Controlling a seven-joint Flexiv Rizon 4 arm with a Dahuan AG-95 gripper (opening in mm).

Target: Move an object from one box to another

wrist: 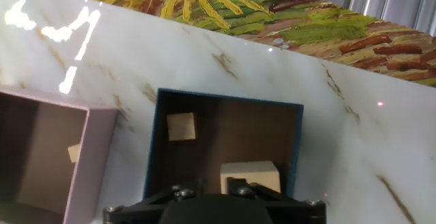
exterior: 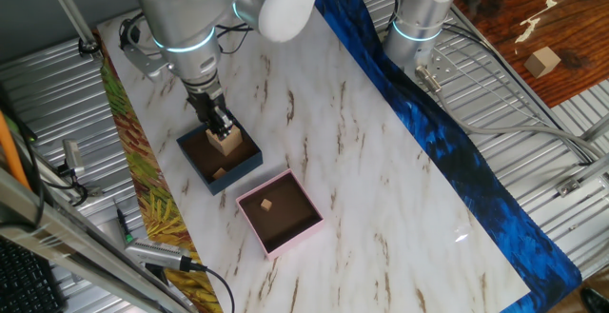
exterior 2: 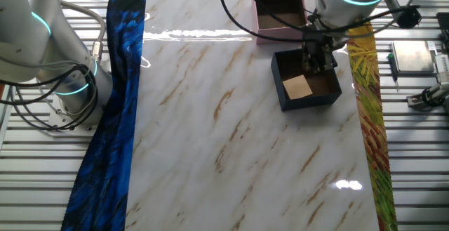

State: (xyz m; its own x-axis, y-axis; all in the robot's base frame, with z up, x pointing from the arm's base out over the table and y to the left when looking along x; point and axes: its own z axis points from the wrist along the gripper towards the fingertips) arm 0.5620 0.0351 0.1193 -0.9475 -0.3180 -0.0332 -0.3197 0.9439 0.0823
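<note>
Gripper [exterior: 225, 134] empty, wooden block [exterior: 226, 142] inside navy box [exterior: 249, 164] — carry to pink box [exterior: 303, 230] outstanding.

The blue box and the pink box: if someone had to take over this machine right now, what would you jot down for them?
Gripper: over the dark blue box, at the larger wooden block; its fingers are not holding the block.
Dark blue box: holds that larger block and a smaller wooden cube.
Pink box: beside the blue one, with one small wooden cube already in it.
Done: the arm has reached the blue box.
Left: grip a block, lift it, carry it over the pink box and let go.
</note>
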